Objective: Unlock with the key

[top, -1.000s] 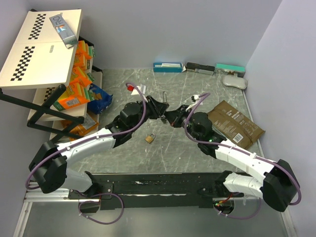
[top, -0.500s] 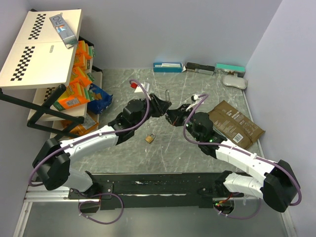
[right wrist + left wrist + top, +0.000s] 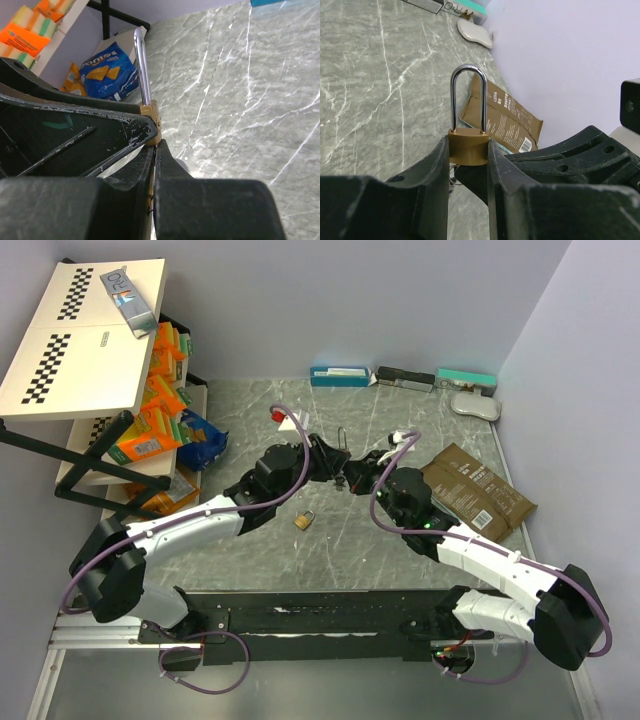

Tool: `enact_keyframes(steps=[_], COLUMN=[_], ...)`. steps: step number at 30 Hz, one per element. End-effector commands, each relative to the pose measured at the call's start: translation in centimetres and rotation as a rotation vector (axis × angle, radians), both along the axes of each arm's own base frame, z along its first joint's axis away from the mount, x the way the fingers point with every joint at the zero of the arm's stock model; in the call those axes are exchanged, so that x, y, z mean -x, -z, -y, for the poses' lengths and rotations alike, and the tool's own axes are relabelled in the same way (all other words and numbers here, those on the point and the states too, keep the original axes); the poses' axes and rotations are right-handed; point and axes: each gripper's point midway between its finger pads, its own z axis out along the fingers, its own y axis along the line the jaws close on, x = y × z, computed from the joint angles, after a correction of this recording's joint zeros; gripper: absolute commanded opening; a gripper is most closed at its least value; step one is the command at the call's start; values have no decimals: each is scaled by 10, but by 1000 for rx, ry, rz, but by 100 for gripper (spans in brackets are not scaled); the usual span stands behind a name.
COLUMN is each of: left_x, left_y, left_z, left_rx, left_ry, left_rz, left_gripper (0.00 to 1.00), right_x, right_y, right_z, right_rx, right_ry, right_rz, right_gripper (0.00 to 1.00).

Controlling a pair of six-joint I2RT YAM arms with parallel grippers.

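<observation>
Marble tabletop [image 3: 370, 75], brass padlock [image 3: 468, 146] held upright, blue Doritos bag [image 3: 111, 70] beyond

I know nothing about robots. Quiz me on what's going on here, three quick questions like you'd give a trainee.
1. True or false: the left gripper holds a brass padlock by its body, shackle pointing up.
2. What lies flat on the table beside the right arm?
A. brown pouch
B. red mug
C. open book
3. How many padlocks are in the scene altogether?

Key
1. True.
2. A.
3. Two: the held one, plus a small padlock lying on the table between the arms.
</observation>
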Motion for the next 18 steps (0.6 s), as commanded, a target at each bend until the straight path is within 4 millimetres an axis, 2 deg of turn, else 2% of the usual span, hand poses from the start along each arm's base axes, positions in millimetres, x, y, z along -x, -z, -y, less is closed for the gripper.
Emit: enact_keyframes(steps=[1, 9, 10, 18], left_x=[73, 86, 90, 107], left_y=[86, 53, 42, 38], left_z=[15, 14, 15, 8], left_rx=[-202, -131, -100, -57], left_ry=[241, 304, 320, 371], left_rz=[-227, -192, -176, -167], left_gripper=[1, 1, 1, 1], right_x=[-20, -11, -10, 7], right_y=[-159, -146, -144, -119], right_z=[57, 47, 48, 42], right_rx=[-355, -349, -348, -342], right_ry=[274, 188, 182, 84], right_rz=[396, 388, 383, 303], right_gripper=[0, 0, 0, 0])
